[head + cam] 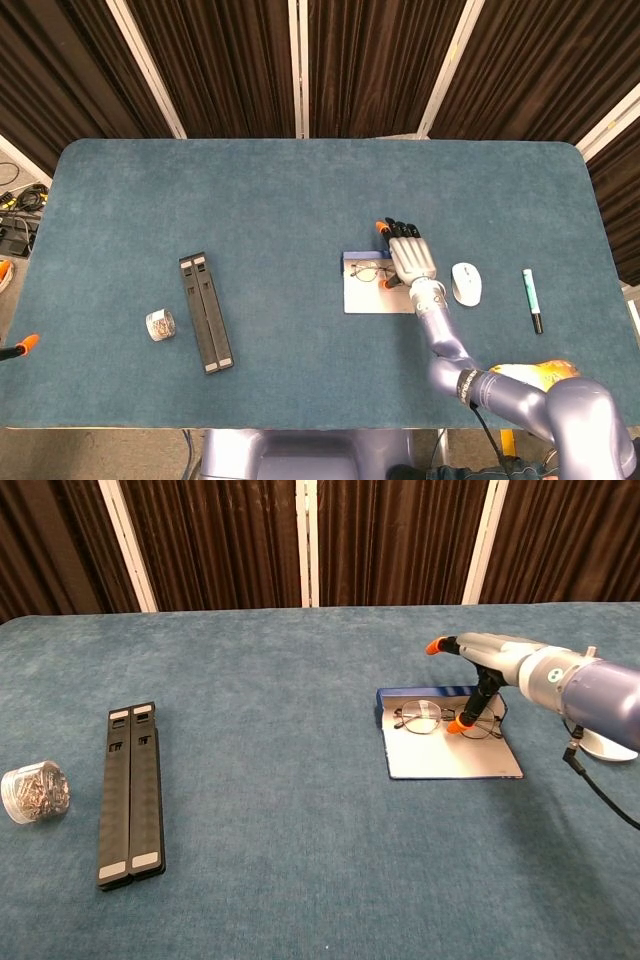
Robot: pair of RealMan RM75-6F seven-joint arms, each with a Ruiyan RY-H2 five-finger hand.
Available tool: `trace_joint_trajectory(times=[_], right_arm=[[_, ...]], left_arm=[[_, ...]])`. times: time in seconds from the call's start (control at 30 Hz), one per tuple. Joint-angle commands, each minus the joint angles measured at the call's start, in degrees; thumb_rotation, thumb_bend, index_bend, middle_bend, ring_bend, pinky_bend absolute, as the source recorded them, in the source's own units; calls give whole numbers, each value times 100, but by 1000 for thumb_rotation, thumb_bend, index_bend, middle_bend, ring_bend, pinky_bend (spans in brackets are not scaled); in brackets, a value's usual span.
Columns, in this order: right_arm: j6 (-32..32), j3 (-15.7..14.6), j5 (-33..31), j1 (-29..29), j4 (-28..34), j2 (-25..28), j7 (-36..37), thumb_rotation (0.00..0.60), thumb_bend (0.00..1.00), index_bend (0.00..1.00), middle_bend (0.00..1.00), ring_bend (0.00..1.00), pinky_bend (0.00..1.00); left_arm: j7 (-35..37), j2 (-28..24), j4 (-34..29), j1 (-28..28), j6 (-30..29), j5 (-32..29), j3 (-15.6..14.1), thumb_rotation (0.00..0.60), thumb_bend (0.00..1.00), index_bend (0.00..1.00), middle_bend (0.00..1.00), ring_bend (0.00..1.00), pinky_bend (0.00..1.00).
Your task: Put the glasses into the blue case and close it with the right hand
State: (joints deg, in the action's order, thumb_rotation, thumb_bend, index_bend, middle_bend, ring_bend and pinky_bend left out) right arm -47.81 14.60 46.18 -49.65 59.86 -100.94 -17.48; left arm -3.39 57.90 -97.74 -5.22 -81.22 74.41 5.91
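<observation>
The blue case [378, 298] [452, 759] lies open and flat right of the table's centre, its pale lining facing up. The thin-framed glasses [366, 270] [428, 720] lie in its far half, lenses side by side. My right hand [413, 258] [492, 653] hovers over the case's far right corner. Its fingers are stretched out and apart, holding nothing. The orange-tipped thumb [456, 725] points down at the right lens; whether it touches the frame is unclear. Of my left hand only an orange fingertip shows, at the head view's left edge.
A white mouse [466, 283] [603, 742] sits just right of the case, and a green marker [531, 298] lies further right. On the left are a black folded stand [205, 312] [131, 793] and a small clear jar [160, 324] [35, 791].
</observation>
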Motion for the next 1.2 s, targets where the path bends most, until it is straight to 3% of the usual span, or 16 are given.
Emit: trace_joint_trajectory(times=[0.03,0.43,0.77,1.07,1.2], right_arm=[[119,141,-45,-77,-277,-144,79,600,0,72,0,0,0],[288,345,-68,-231,-965,-406,82,600,0,78,0,0,0],[255,419,13,-219,-1065,-450,92,600,6,79,0,0,0],[-52,257,442,103,-157,25,193,600,3,79,0,0,0],[-395,-198,1268,515,955,731,368,600,5,82,0,0,0]], left_arm=[[-15,10,12,-12,22,-39,13,600,0,0,0,0,0],[-84,46,29,-38,66,-141,34,600,0,0,0,0,0],[-157,73,14,-47,63,-153,28,600,0,0,0,0,0],[-154,66,-1,-43,43,-119,17,600,0,0,0,0,0],[-149,65,-10,-51,47,-48,-10,600,0,0,0,0,0]])
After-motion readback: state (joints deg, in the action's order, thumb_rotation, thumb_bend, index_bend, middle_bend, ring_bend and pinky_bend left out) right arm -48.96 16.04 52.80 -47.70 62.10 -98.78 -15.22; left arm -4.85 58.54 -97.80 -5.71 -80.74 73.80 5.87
